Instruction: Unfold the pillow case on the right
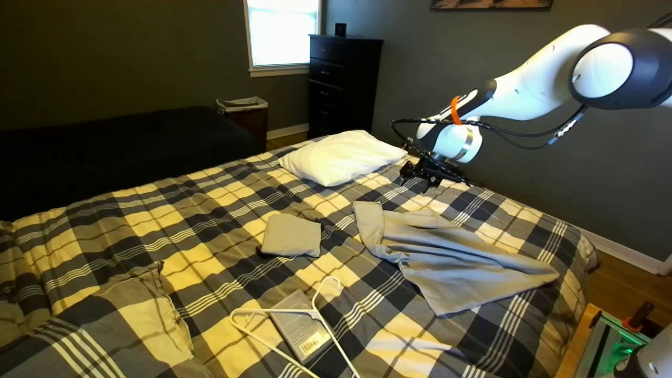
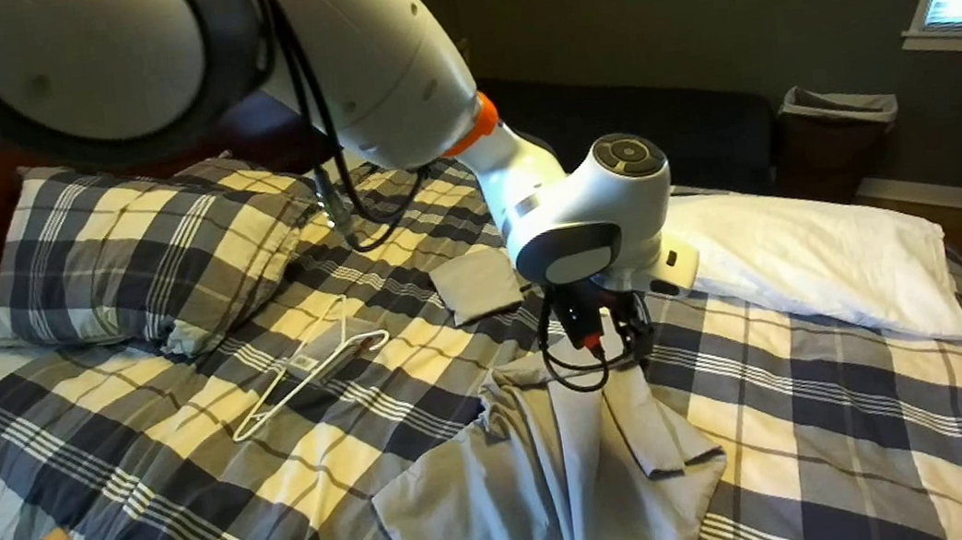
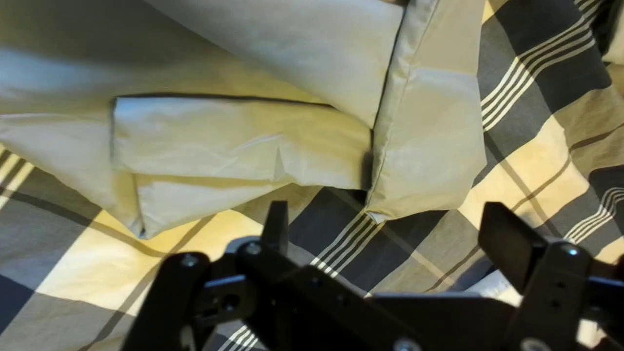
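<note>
The pillow case, a rumpled light grey-beige sheet, lies on the plaid bed in both exterior views (image 1: 472,268) (image 2: 549,503). Its far end has a folded-over flap and a folded strip, which show close up in the wrist view (image 3: 243,141). My gripper (image 1: 416,185) is above the bed just beyond that end, on the white pillow's side. In the wrist view the gripper's fingers (image 3: 385,206) are wide apart with nothing between them, and the flap's corner lies below, apart from them. In an exterior view the gripper (image 2: 633,333) is partly hidden by the wrist and cables.
A small folded grey cloth (image 1: 291,235) lies beside the pillow case. A plump white pillow (image 1: 344,157) is near the gripper. A white hanger (image 1: 328,325) lies over a flat grey package (image 1: 302,328). Plaid pillows (image 2: 135,250) are at the headboard.
</note>
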`<action>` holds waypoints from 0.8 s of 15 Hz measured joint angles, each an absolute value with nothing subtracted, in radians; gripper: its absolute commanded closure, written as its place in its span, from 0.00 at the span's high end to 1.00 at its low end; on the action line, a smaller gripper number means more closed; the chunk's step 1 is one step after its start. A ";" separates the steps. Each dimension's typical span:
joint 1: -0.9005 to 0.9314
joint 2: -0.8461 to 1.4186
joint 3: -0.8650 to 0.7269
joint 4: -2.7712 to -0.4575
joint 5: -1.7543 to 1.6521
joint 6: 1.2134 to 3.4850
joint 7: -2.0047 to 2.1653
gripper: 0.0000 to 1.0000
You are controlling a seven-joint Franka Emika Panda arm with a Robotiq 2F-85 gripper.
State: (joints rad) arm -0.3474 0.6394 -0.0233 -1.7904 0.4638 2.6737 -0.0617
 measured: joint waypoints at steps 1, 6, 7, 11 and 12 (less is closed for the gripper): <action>-0.341 0.689 -0.022 -1.735 0.455 2.674 -0.054 1.00; -0.337 0.758 -0.021 -1.653 0.445 2.671 -0.032 1.00; -0.337 0.754 -0.021 -1.654 0.445 2.671 -0.032 1.00; -0.349 0.816 0.021 -1.613 0.449 2.742 -0.034 1.00; -0.354 0.852 0.040 -1.584 0.451 2.756 -0.034 1.00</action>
